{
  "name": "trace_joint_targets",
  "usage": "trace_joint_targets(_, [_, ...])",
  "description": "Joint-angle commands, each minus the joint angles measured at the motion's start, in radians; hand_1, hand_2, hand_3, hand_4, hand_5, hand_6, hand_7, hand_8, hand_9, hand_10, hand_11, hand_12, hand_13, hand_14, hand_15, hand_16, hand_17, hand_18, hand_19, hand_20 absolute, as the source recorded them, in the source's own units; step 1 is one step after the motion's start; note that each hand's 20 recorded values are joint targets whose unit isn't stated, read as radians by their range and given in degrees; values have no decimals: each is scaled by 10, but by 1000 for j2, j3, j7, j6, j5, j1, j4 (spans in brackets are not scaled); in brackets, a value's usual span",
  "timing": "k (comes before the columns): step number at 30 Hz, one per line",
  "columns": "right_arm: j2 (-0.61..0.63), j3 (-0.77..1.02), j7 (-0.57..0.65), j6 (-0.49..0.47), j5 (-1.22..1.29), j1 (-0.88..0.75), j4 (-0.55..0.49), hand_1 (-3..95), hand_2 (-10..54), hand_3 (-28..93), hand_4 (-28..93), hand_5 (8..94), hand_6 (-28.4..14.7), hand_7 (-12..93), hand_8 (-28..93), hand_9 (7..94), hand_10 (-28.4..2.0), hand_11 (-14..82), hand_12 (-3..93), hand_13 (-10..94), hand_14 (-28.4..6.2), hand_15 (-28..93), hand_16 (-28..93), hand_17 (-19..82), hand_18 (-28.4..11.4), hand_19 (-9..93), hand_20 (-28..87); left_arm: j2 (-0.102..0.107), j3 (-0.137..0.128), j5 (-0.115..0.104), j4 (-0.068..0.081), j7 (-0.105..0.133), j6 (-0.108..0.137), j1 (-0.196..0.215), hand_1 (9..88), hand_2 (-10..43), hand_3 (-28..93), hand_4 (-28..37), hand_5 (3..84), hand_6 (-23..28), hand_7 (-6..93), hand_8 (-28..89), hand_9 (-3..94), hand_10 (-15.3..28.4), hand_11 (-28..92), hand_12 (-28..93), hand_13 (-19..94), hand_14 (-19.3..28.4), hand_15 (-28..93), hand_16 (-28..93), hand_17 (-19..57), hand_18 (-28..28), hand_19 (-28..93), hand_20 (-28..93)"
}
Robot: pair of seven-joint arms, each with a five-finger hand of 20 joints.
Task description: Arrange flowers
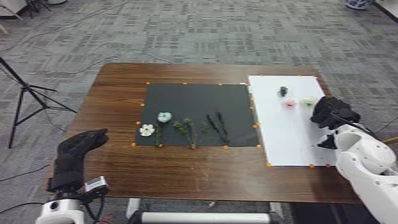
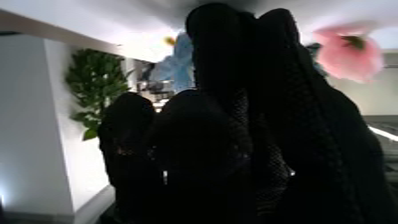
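The pink flower (image 1: 290,104) lies toward twelve o'clock on the white board (image 1: 289,142), with the pale flower (image 1: 308,101) just beside it. Both look light, with soft, easily crushed petals; a gentle pinch low on the stem seems safest. At the table's three o'clock, the right hand (image 1: 332,111) has its fingers closed; the left hand (image 1: 76,146), at nine, is nearly closed.
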Motion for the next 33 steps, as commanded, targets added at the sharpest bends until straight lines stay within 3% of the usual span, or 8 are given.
trace_joint_targets(1, [69,20,-39,26,90,13,-216,630,-95,562,-189,791,-21,203,119,906,-97,116,338,937,-14,555,354,611,-149,932,556,-3,-15,-6,-14,-13,-6,13,322,37,671,-228,569,5,238,-94,564,142,273,156,438,178,323,7,49,147,163,210])
trace_joint_targets(11, [16,-165,-154,-15,91,241,-298,622,-95,572,-186,796,-19,198,125,910,-98,113,338,937,-11,559,352,615,-148,932,560,-2,-11,-1,-11,-15,-17,1,321,36,673,-227,568,6,238,-94,563,143,274,156,439,178,323,7,51,145,158,209])
trace_joint_targets(15, [57,-150,-127,-61,80,213,-281,589,-95,594,-178,779,-10,207,126,895,-87,108,348,930,-13,550,369,599,-149,932,572,2,-8,12,-4,-22,-29,-13,322,36,673,-228,568,6,239,-94,563,143,274,156,439,178,323,7,51,145,159,211])
trace_joint_targets(17, [64,-96,-114,-120,74,171,-269,556,-95,587,-164,753,-6,214,127,866,-84,103,342,917,-16,556,378,588,-152,932,583,4,-12,-1,-7,-17,-19,-5,321,36,674,-227,568,6,239,-94,563,143,274,156,438,179,322,7,50,145,160,212])
trace_joint_targets(20, [72,-32,-86,-187,63,118,-245,461,-95,610,-163,704,-4,212,108,790,-103,180,235,890,-29,568,373,571,-156,932,591,0,-27,-2,-14,-18,-14,14,320,35,675,-226,568,6,240,-94,562,143,274,156,438,178,322,7,49,146,161,212])
trace_joint_targets(22, [77,-22,-66,-207,49,104,-220,358,-95,654,-161,648,-7,201,-63,729,-124,160,206,861,-46,575,371,553,-168,932,595,-2,-33,-7,-18,-15,-13,26,320,35,675,-225,568,6,240,-94,563,142,274,156,438,178,322,7,49,146,162,213])
trace_joint_targets(25, [76,5,-65,-248,1,71,-193,291,-95,633,-154,589,-21,159,-64,681,-146,129,200,841,-59,579,363,540,-178,932,595,-5,-29,-4,-17,-18,-20,24,321,33,675,-223,568,5,240,-94,562,142,274,157,438,178,322,8,48,146,163,214])
trace_joint_targets(33, [59,9,-75,-263,-84,41,-103,259,-95,597,-155,561,-27,139,-48,647,-156,110,205,821,-73,593,353,527,-185,932,591,-9,-20,16,-11,-26,-47,12,323,27,671,-219,568,2,240,-94,561,141,272,157,436,179,322,8,48,147,163,214])
